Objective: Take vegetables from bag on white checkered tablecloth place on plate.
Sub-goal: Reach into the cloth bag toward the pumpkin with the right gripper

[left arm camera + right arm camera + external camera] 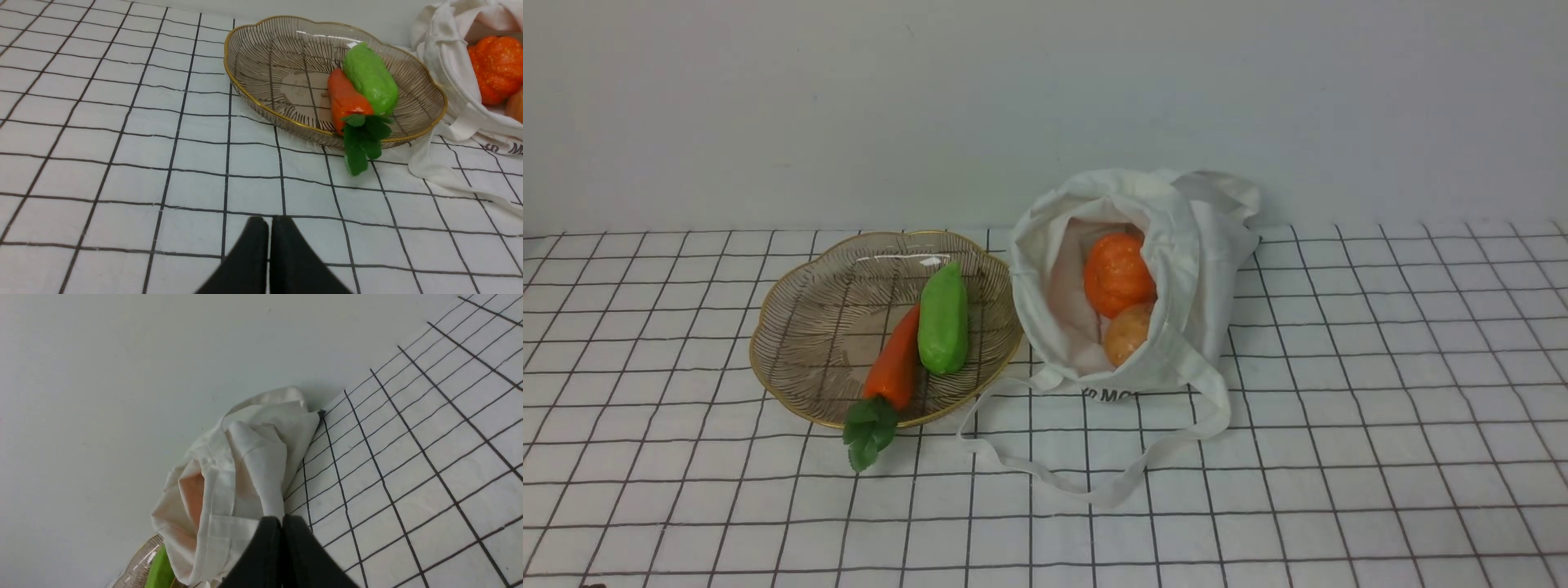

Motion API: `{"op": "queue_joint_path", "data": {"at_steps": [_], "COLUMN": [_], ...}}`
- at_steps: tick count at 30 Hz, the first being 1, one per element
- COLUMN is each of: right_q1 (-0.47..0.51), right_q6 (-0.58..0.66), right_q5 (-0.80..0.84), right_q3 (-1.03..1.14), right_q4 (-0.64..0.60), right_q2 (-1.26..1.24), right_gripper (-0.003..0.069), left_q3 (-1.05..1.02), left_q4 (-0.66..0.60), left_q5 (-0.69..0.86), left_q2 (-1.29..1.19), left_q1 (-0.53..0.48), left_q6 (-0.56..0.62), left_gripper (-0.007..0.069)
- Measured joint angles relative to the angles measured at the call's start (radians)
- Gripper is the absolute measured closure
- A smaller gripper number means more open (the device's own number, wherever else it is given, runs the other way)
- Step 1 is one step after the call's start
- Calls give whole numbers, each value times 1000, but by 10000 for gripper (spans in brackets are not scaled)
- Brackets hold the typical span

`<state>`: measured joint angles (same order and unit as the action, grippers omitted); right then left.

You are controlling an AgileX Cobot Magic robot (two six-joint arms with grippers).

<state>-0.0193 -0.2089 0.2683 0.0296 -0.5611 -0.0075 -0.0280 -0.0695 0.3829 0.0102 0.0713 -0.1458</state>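
The white cloth bag [1176,343] lies open on the white checkered tablecloth [1380,425], right of the plate [792,327]. Inside it I see an orange pumpkin [1117,273] and a tan potato-like lump [1127,333]. The ribbed glass plate with a gold rim holds an orange carrot [894,363] and a green vegetable [943,318]. Neither gripper shows in the front view. My left gripper [269,222] is shut and empty above the cloth, short of the plate [253,81]. My right gripper [282,520] is shut and empty well away from the bag [245,473].
The carrot's green leaves [870,429] hang over the plate's front rim. The bag's long strap [1094,482] loops forward on the cloth. A plain white wall [849,106] stands right behind the plate and bag.
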Motion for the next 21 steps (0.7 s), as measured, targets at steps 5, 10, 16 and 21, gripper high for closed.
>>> {"op": "queue_joint_path", "data": {"at_steps": [5, 10, 16, 21], "right_q1": [-1, -1, -1, -1], "right_q6": [102, 222, 262, 531], "right_q5": [120, 276, 555, 619], "right_q3": [-101, -319, -559, -627], "right_q4": [-13, 67, 221, 1], "right_q2": [0, 77, 488, 840], "right_gripper": [673, 673, 673, 673], "left_q3": [0, 0, 0, 0], "left_q4": [0, 0, 0, 0], "left_q5": [0, 0, 0, 0], "left_q2": [0, 0, 0, 0], "left_q1": [0, 0, 0, 0], "left_q6": [0, 0, 0, 0], "left_gripper": [632, 632, 632, 632]}}
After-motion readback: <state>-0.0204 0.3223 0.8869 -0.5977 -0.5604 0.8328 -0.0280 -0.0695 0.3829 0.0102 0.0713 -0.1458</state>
